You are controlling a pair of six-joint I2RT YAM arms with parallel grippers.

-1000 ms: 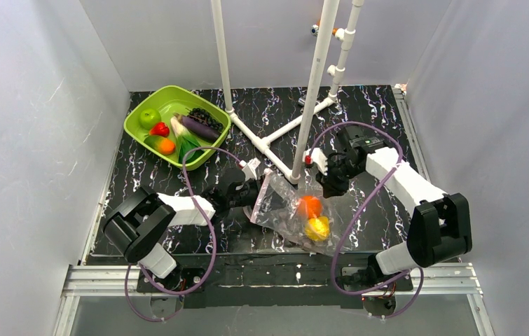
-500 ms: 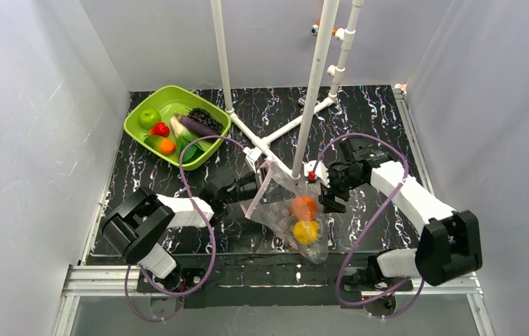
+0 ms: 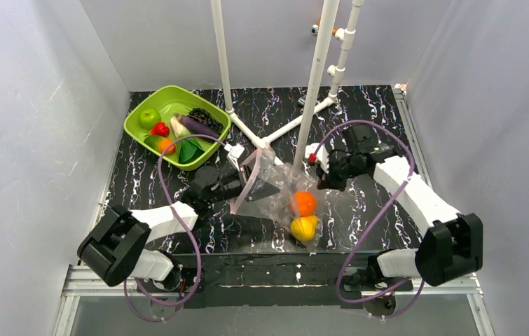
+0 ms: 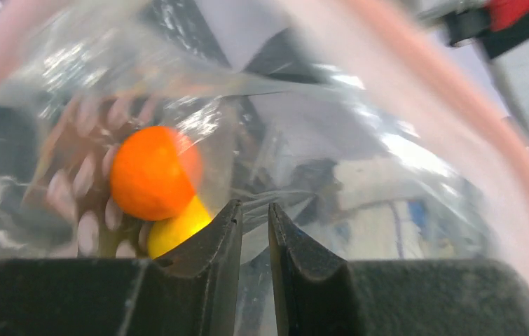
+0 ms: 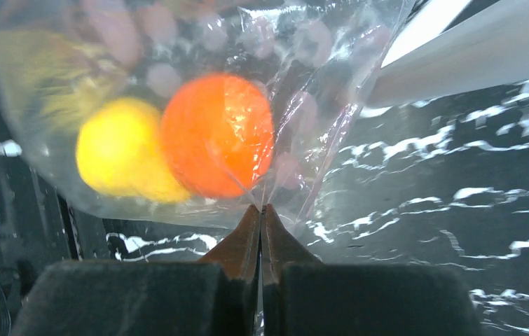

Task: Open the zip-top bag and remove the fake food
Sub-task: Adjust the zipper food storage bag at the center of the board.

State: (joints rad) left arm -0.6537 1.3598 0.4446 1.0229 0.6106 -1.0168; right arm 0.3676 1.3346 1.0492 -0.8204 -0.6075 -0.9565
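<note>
- The right gripper holds the zip-top bag (image 3: 268,199) with the left one reaching inside, and its clear film stretches between them over the black marbled table (image 3: 373,119).
- Left gripper (image 4: 254,206): jaws nearly together, empty, reaching in through the bag's mouth, with the pink zip strip (image 3: 249,175) curving just beside it.
- Right gripper (image 5: 260,208): jaws pressed tight, pinching the bag's film at their tips.
- 1 orange (image 3: 305,204) and 1 yellow lemon (image 3: 304,227) lie inside the bag, touching each other. They sit just ahead of the right gripper's tips and deeper in the bag from the left gripper.
- 1 lime-green tray (image 3: 132,129) sits well apart, beyond the left gripper on its left. It holds a green apple (image 3: 150,117), a purple eggplant (image 3: 198,127) and dark grapes (image 3: 206,115).
</note>
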